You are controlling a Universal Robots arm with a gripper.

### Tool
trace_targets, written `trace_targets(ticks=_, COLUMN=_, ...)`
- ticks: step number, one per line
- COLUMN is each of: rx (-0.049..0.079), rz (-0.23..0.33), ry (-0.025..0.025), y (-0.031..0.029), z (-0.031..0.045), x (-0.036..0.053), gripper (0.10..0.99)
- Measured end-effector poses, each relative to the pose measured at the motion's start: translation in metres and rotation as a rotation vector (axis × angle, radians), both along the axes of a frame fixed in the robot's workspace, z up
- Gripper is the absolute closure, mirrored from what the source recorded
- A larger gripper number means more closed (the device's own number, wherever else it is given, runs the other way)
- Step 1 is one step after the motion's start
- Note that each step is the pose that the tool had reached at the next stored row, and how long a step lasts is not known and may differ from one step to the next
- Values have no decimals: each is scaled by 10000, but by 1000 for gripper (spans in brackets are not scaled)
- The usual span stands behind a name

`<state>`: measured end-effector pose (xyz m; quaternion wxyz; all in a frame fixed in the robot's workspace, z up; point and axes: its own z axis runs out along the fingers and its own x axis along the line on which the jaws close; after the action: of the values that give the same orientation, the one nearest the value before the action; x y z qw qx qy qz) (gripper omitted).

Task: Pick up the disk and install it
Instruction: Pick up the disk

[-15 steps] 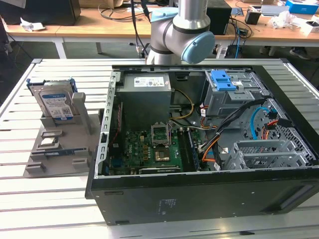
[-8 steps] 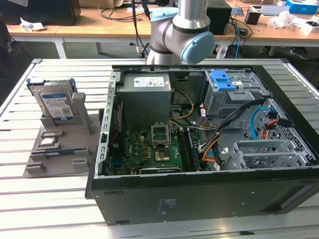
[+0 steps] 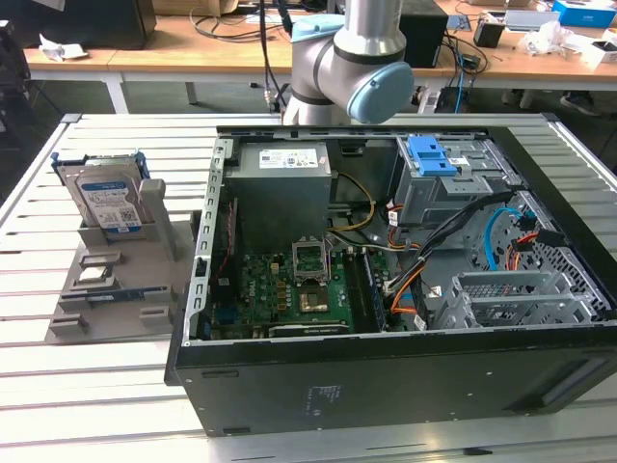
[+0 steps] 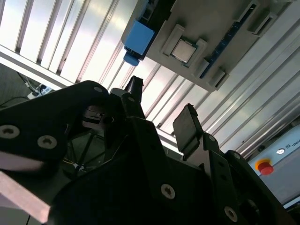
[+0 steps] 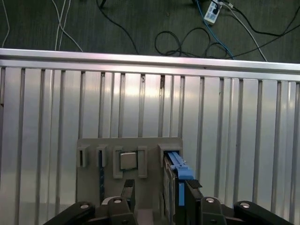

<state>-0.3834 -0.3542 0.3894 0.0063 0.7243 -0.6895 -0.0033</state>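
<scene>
Silver-grey with blue side rails, the disk [image 3: 108,204] is seen standing upright on edge in a slot of the grey holder [image 3: 116,289]. The holder is set on the slatted metal table [image 3: 87,386], to the exterior view's left of the open computer case [image 3: 386,376]. In the first wrist view the gripper [image 5: 160,192] is held over the holder with its fingers spread wide, and the disk's blue-railed edge is seen close to one fingertip [image 5: 192,184]. A processor chip [image 5: 127,161] is seated in a neighbouring pocket of the holder.
</scene>
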Motion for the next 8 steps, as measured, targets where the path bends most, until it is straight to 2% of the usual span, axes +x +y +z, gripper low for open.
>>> trace_targets(ticks=8, rx=-99, rz=0, ry=0, y=56, z=-13, x=46, gripper=545)
